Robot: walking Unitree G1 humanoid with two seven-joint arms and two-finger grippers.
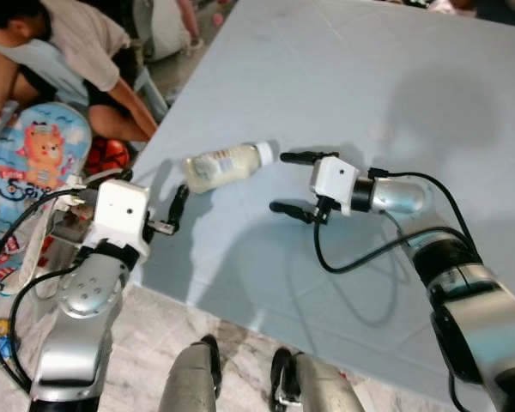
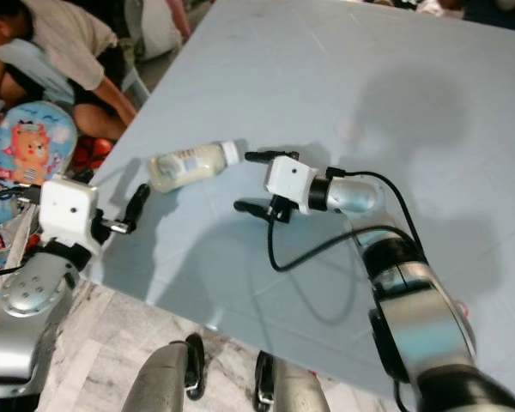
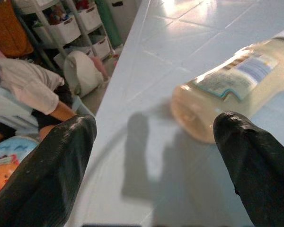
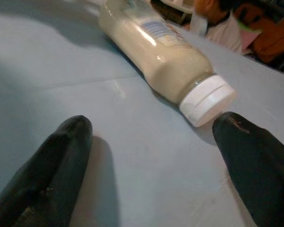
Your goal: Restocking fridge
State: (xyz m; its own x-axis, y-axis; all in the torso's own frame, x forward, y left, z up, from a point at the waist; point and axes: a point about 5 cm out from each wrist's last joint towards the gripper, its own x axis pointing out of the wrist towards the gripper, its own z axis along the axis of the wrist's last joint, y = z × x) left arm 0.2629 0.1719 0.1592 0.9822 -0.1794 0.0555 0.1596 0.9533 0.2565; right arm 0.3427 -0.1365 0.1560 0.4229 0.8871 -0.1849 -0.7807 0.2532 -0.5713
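Lay on its side on the desk [image 1: 343,77]: bottle [image 1: 226,166]; flanked by left hand [image 1: 173,215] and right hand [image 1: 293,183], both spread wide, holding nothing.

Bare table [image 1: 343,77] all round the lying bottle [image 1: 225,166] — open approach, a person [image 1: 64,43] beyond the left edge.

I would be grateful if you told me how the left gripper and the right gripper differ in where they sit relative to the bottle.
The left gripper sits at the table's near edge, by the base of the lying bottle; the right gripper reaches over the tabletop by the white cap. One finger of the right gripper lies just beside the cap, while the left gripper's fingers stand apart from the base. Both are open, pointing at the bottle, neither holding it.
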